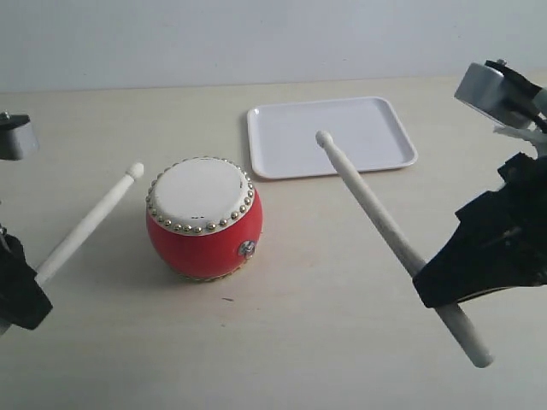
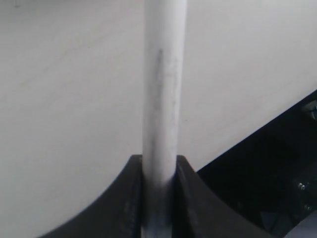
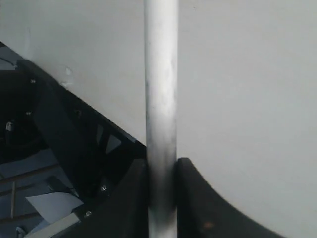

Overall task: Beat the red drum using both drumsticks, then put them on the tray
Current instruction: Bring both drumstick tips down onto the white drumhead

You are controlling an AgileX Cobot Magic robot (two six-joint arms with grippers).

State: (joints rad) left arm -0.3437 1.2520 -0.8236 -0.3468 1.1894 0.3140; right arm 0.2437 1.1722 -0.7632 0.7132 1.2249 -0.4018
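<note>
The red drum [image 1: 203, 219] with its cream skin and brass studs stands upright on the table, left of centre. My left gripper [image 1: 24, 290] is shut on a pale drumstick [image 1: 88, 221] whose bead tip hangs just left of the drum, apart from it. In the left wrist view that drumstick [image 2: 163, 89] runs out from between the black fingers [image 2: 126, 198]. My right gripper [image 1: 444, 286] is shut on the other drumstick [image 1: 376, 209], its tip raised over the white tray [image 1: 393, 120]. The right wrist view shows this drumstick [image 3: 161, 89] clamped between the fingers [image 3: 195, 198].
The tray lies behind and to the right of the drum, with nothing in it. The right stick's butt end [image 1: 474, 346] juts out toward the table's front. Pale bare tabletop [image 1: 299, 342] surrounds the drum.
</note>
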